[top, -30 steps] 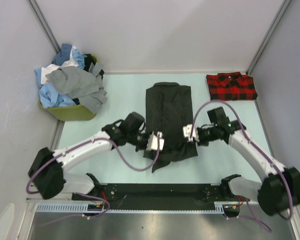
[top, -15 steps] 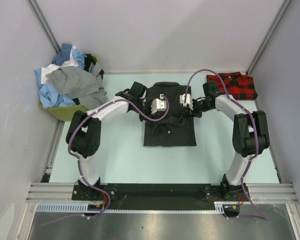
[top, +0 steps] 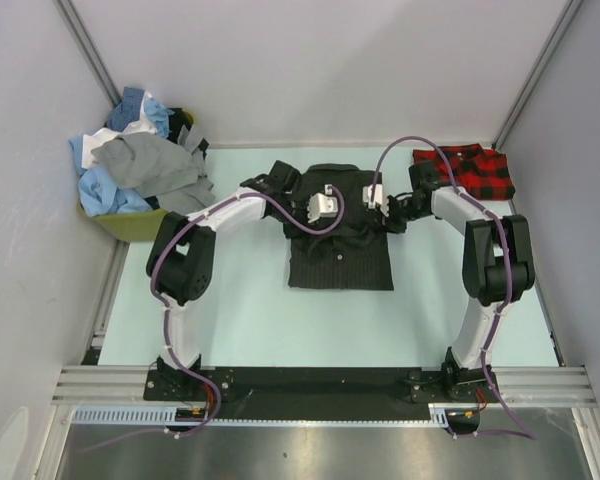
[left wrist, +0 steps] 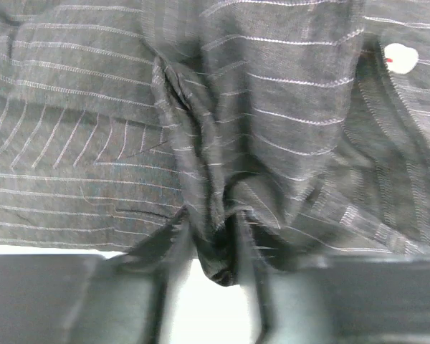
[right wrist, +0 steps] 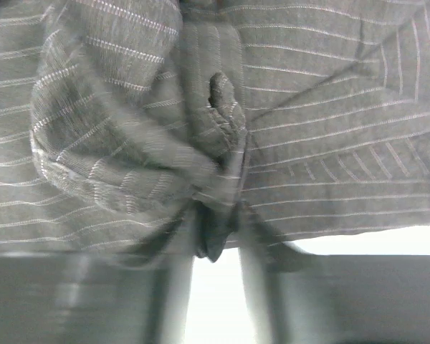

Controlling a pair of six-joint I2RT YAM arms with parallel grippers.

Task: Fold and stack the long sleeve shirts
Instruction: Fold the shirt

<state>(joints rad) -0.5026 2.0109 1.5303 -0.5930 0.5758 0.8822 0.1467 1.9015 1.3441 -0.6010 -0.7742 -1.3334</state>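
The charcoal shirt (top: pixel 338 262) lies folded on the desk (top: pixel 240 310): soft, light, floppy. My left tool (top: pixel 325 207) and right tool (top: pixel 373 204) each pinch a narrow bunch of it; I judge hems and corners the best holds.

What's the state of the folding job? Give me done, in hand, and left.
Done: the plaid shirt lies folded at the far right. In hand: the dark shirt, doubled over at the centre, its cloth pinched by the left tool and the right tool. Left: the heap of shirts in the basket, plus stacking the dark shirt with the plaid.
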